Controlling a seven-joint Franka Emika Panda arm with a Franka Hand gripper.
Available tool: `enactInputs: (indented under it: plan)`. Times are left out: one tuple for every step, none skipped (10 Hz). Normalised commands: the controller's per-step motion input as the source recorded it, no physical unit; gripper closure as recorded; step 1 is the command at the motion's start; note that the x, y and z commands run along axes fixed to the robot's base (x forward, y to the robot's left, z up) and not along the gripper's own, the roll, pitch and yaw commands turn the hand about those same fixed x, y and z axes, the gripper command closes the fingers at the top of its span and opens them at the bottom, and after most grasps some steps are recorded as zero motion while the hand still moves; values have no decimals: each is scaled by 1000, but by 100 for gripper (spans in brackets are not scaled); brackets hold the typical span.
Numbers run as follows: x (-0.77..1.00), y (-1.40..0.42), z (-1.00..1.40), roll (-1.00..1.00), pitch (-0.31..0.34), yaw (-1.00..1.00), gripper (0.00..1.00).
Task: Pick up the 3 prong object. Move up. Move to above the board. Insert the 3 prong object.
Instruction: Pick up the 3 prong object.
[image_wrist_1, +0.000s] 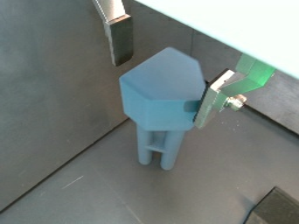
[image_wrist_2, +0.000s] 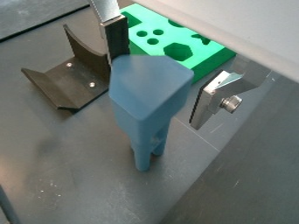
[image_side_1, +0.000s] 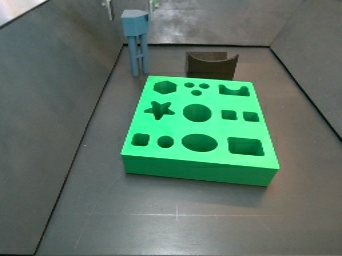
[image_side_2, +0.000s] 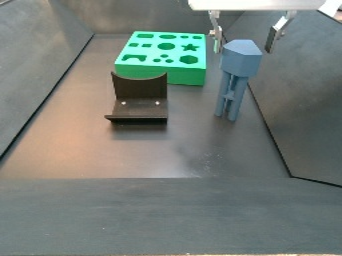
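Note:
The 3 prong object (image_wrist_1: 162, 92) is a steel-blue piece standing upright on the dark floor, prongs down, blocky head up; it shows in both side views (image_side_1: 134, 30) (image_side_2: 238, 60) and in a wrist view (image_wrist_2: 146, 96). My gripper (image_wrist_1: 167, 72) is open and straddles its head; one finger (image_wrist_1: 121, 39) stands clear of it, the other finger (image_wrist_1: 214, 98) is close against its edge. In a side view the gripper (image_side_2: 247, 38) sits just above the head. The green board (image_side_1: 201, 125) lies flat with many cut-outs, beside the piece (image_side_2: 167, 50) (image_wrist_2: 176, 44).
The dark fixture (image_side_2: 138, 98) stands on the floor next to the board's end, also seen in a side view (image_side_1: 210, 62) and a wrist view (image_wrist_2: 65, 74). Grey sloping walls (image_side_1: 60, 90) enclose the floor; the piece stands near one wall.

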Motion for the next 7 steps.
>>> enactInputs:
  plan:
    - [-86, 6, -251, 0, -123, 0, 0]
    - [-83, 20, -220, 0, -124, 0, 0]
    - [-106, 0, -174, 0, -139, 0, 0]
    - [-86, 11, -154, -9, -134, 0, 0]
    - [-54, 34, -117, -23, -136, 0, 0]
    - [-63, 34, -103, -23, -130, 0, 0]
    - [-29, 6, -6, -67, -111, 0, 0]
